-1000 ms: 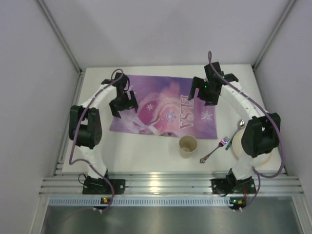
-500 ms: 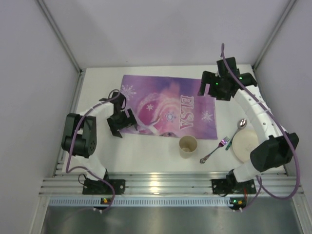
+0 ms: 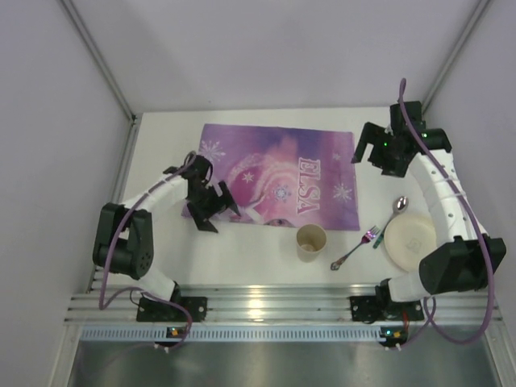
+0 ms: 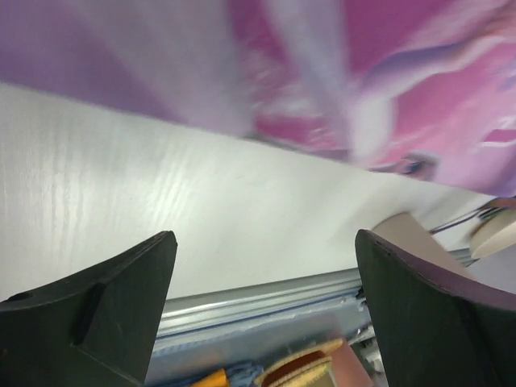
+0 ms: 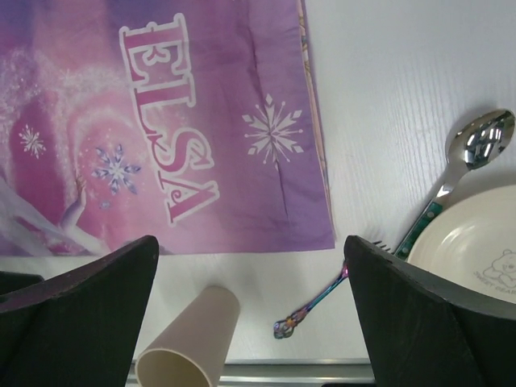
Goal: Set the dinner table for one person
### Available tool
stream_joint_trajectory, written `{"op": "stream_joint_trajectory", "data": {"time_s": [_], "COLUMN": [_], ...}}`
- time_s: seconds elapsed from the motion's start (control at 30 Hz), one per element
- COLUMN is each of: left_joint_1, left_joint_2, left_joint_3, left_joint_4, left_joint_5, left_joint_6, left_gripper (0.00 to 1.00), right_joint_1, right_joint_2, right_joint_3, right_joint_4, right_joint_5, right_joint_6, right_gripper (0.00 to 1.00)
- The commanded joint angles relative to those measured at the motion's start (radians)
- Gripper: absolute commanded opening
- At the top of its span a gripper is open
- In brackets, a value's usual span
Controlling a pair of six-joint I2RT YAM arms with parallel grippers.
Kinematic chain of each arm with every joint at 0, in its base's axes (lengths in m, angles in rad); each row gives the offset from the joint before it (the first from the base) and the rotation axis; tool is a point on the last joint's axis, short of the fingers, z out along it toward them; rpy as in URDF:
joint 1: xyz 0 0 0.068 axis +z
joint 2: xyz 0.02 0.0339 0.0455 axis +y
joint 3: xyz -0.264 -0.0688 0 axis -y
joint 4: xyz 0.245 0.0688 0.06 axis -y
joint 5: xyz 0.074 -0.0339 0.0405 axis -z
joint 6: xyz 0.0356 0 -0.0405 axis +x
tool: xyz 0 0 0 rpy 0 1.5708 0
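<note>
The white dinner table (image 3: pixel 158 142) carries a purple "ELSA" placemat (image 3: pixel 274 173) in its middle. Nearer than the mat stand a beige cup (image 3: pixel 311 240), a rainbow-handled fork (image 3: pixel 353 248), a spoon (image 3: pixel 397 207) and a cream plate (image 3: pixel 410 242). My left gripper (image 3: pixel 216 211) hangs open over the mat's near left corner, nothing between its fingers (image 4: pixel 105 314). My right gripper (image 3: pixel 372 157) is open just past the mat's right edge, looking down on the cup (image 5: pixel 189 343), fork (image 5: pixel 322 302), spoon (image 5: pixel 472 153) and plate (image 5: pixel 476 242).
A ribbed aluminium rail (image 3: pixel 282 306) runs along the near edge where both arm bases are bolted. Grey walls close in the left, right and back. The spoon and fork lie against the plate's left rim.
My right gripper has swung right, from over the mat's far right part to beyond its right edge. My left gripper has moved toward the mat's near left corner and turned.
</note>
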Motion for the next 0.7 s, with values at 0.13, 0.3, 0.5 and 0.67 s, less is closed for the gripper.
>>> {"op": "stream_joint_trajectory", "data": {"time_s": [0.13,0.3,0.5,0.67], "left_joint_1": [0.031,0.069,0.075,0.078], "left_joint_2": [-0.004,0.154,0.306,0.293], "left_joint_3": [0.353,0.370,0.364,0.331], "left_joint_4": [-0.004,0.079,0.166,0.154], "left_joint_5": [-0.186,-0.209,-0.183,-0.205], "left_joint_6": [0.182,0.225,0.253,0.225], "left_gripper": [0.97,0.96,0.95,0.96], "right_joint_1": [-0.009,-0.007,-0.009,-0.009], "right_joint_2": [-0.036,-0.052,-0.078,-0.082], "right_joint_3": [-0.024,-0.021,-0.042,-0.056], "right_joint_4": [0.016,0.012,0.021,0.030], "right_joint_5": [-0.084,-0.085,-0.098,-0.090], "right_joint_6": [0.005,-0.006,-0.006,-0.014], "right_gripper": [1.00,1.00,1.00,1.00]}}
